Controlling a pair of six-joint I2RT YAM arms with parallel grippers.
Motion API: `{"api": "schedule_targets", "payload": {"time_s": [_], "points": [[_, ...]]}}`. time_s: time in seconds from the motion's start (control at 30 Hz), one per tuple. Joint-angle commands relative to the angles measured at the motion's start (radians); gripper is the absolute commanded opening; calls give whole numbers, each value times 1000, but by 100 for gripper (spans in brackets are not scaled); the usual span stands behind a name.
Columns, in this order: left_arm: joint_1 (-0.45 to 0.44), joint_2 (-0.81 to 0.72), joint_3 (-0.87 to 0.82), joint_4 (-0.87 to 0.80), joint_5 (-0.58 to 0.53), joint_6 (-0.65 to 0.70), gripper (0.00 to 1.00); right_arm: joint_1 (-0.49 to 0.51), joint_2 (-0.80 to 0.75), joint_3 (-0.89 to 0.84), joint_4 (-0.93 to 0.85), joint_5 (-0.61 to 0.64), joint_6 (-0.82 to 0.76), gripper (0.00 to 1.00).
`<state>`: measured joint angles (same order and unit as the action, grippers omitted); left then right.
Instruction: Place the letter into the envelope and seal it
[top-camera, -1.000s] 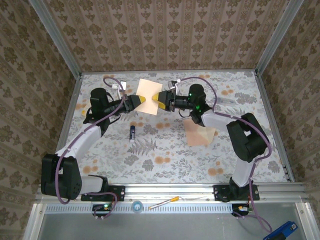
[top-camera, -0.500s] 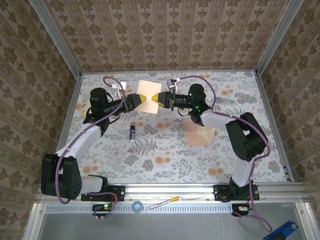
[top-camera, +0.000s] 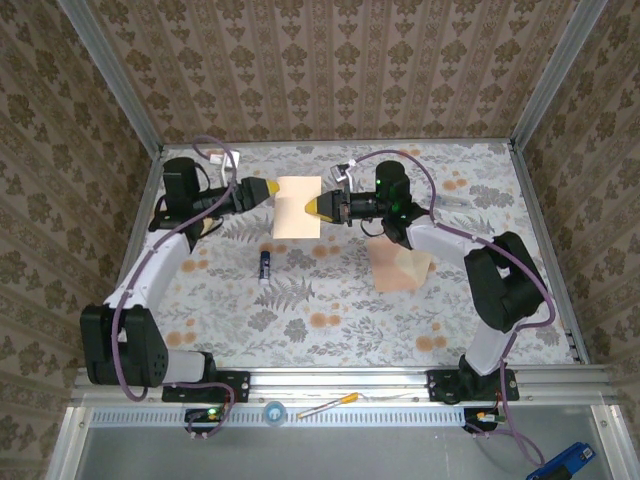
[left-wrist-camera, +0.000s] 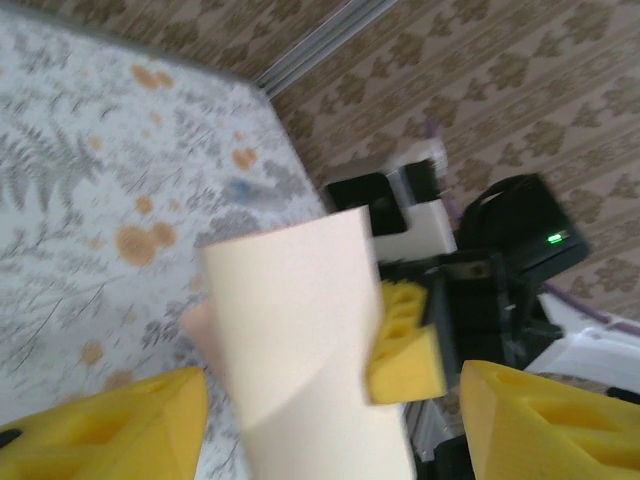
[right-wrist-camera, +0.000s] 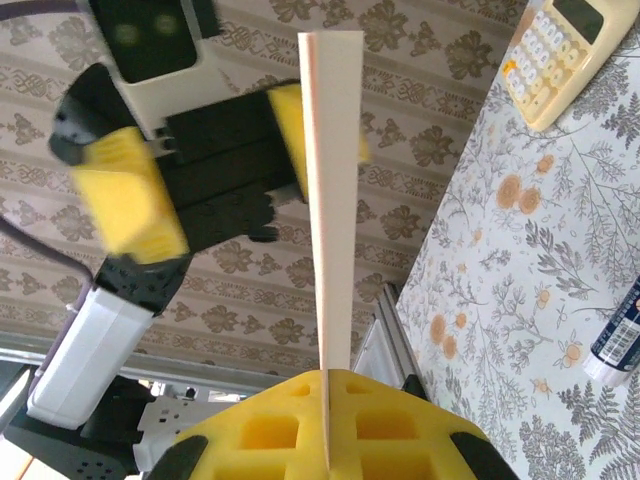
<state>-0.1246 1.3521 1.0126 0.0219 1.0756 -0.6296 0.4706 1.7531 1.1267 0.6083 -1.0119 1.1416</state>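
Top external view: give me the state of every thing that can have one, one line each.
left gripper: open, gripping nothing.
right gripper: shut on the letter's edge.
letter: held up off the table, outside the envelope.
envelope: lying on the table, letter not in it.
glue stick: lying on the table, not held.

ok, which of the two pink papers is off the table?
The letter, the plain sheet pinched in the right gripper. The envelope lies on the table.
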Motion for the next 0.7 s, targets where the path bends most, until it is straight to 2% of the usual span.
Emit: {"api": "schedule_targets", "payload": {"time_s": [0.0, 0.07, 0.17, 0.23, 0.37, 0.57, 0.67], "points": [[-4, 5, 17, -180, -31, 161, 67, 5, -41, 25, -30, -39, -38, 0], [-4, 1, 23, -220, -51, 198, 66, 5, -46, 24, -31, -39, -39, 0], [-8, -7, 1, -144, -27, 145, 65, 7, -48, 27, -35, -42, -37, 0], [-14, -7, -20, -70, 0, 95, 59, 9, -46, 28, -33, -45, -36, 0], [-28, 2, -30, -40, 15, 82, 45, 17, -41, 31, -32, -51, -37, 0], [-46, 22, -57, 69, 65, 6, 42, 29, -41, 37, -30, -64, -38, 0], [-52, 28, -55, 81, 67, -3, 31, 30, -41, 38, -33, -65, -39, 0]]}}
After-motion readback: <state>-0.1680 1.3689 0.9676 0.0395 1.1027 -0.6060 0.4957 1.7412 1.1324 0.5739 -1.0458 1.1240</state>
